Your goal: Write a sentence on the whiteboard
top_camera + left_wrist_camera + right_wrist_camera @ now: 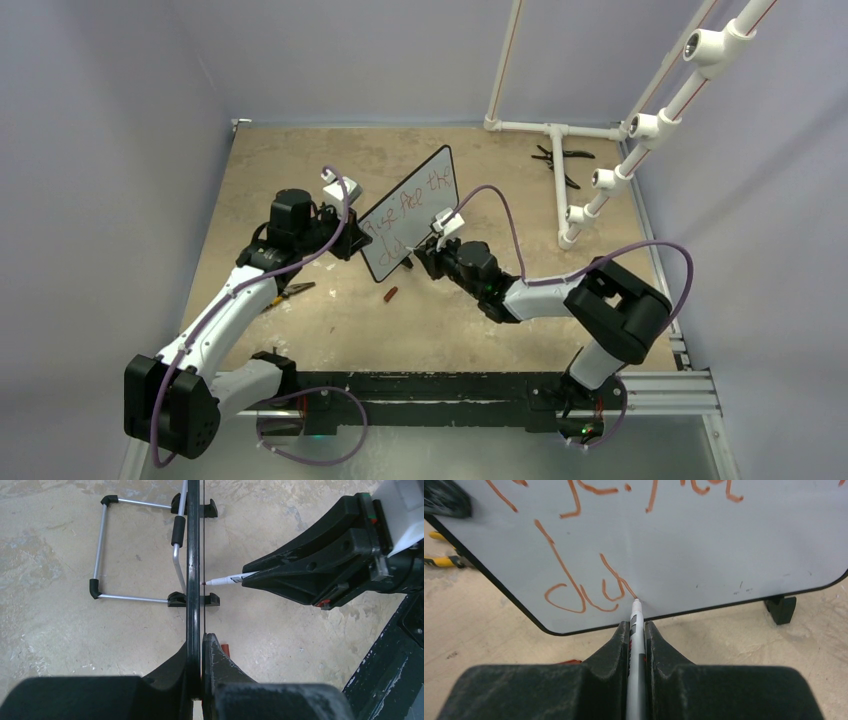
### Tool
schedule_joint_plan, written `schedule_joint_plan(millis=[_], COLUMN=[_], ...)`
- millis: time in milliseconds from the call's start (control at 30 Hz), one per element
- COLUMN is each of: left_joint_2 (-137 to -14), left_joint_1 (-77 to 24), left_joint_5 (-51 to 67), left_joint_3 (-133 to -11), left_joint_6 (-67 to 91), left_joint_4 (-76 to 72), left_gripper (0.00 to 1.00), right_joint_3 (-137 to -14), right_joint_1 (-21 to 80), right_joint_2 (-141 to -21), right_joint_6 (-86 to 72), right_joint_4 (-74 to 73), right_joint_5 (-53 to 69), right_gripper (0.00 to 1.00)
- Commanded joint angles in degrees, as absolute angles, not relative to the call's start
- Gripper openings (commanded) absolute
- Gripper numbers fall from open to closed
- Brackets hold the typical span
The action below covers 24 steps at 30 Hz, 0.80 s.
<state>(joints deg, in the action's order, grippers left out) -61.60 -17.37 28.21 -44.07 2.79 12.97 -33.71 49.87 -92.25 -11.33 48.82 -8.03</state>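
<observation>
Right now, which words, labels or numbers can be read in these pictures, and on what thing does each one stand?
"the": end of the first red line on the whiteboard; the words before it are too unclear to read.
"du": start of the second red line; the next letter is unfinished.
Print on the marker: too small to read.

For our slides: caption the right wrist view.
Right pincer holds a marker, tip touching red writing on the whiteboard.

Soft, even light.
We note faint shadows on the table (420,330); wrist views blur along their near edge; top view sharp.
</observation>
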Motion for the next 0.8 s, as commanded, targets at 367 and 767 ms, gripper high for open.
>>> schedule_joint_plan(millis=[367,767], left_joint_2=[-59.94,-60.07], left_joint_1=[-17.67,-17.67], left_joint_5=[31.55,31.55], left_joint_3=[-44.44,-44.42], left_joint_6=[3.0,3.08], left_joint_4=[12.18,12.13], left_gripper=[0.0,0.0], right_joint_3=[-32.43,-32.11], right_joint_1=[49.83,49.83], right_joint_2=[-87.39,-86.87], right_joint_6=[-10.91,-9.26], right_joint_4=[52.64,56.29], right_joint_5=[-12.24,-3.45], right_gripper=[0.0,0.0])
